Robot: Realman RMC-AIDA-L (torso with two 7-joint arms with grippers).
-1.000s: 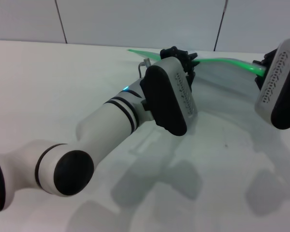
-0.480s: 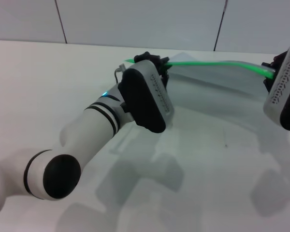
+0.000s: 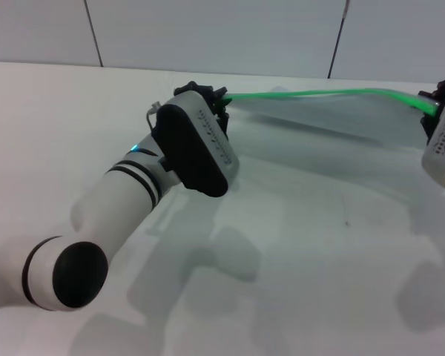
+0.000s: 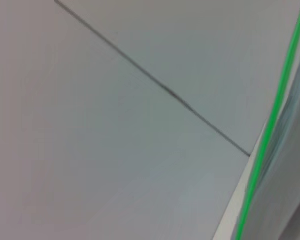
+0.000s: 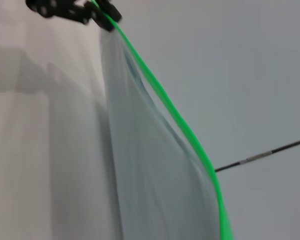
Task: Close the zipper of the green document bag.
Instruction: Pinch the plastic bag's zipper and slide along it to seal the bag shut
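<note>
The green document bag (image 3: pixel 341 119) is a translucent pale pouch, held up by its long top edge above the white table. The zipper (image 3: pixel 319 93) runs along that edge as a thin bright green strip, stretched between my two grippers. My left gripper (image 3: pixel 211 100) is shut on the strip's left end, and the slider is hidden in its fingers. At the right edge of the head view, my right gripper (image 3: pixel 432 111) holds the strip's other end. The right wrist view shows the zipper (image 5: pixel 175 112), the bag (image 5: pixel 150 165) and the left gripper (image 5: pixel 102 12) far off. The left wrist view shows the zipper and part of the bag.
The white table (image 3: pixel 319 259) carries only the arms' shadows in front of the bag. A pale wall (image 3: pixel 208 30) with dark seams stands right behind the table's far edge. My left forearm (image 3: pixel 119 208) lies low across the table's left half.
My left gripper has slid left along the green strip, from about the middle of the head view towards the strip's left end. The right gripper has shifted right, and the strip now lies straighter.
</note>
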